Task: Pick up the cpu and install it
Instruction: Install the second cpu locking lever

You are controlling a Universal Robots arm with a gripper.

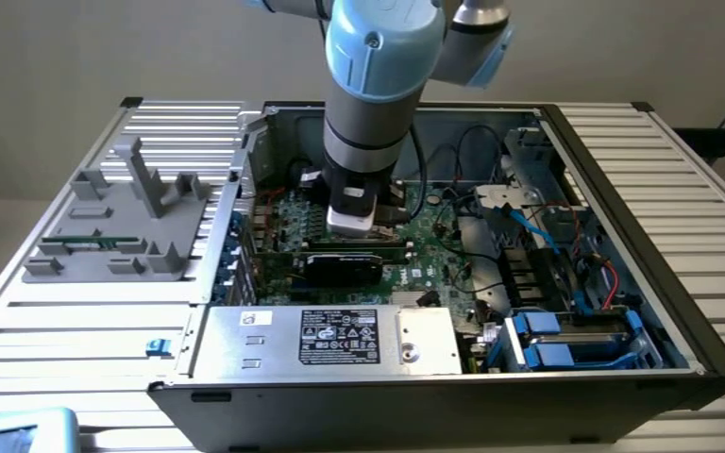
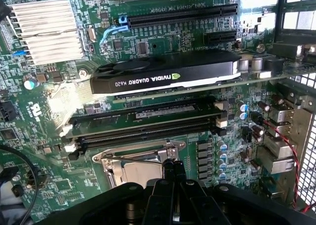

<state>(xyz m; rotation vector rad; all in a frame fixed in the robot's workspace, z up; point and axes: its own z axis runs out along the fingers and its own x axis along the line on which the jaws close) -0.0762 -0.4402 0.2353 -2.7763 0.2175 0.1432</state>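
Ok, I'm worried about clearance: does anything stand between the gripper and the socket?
Nothing visible does. The shut gripper hangs just over the socket. The socket's metal bracket lies along the edge nearer the graphics card, which sits further off.

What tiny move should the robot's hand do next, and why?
Probably a slow, small drop straight down. The shut hand hangs just over the socket, whose metal bracket looks lifted. The hand holds no cpu, but gentle is safest.
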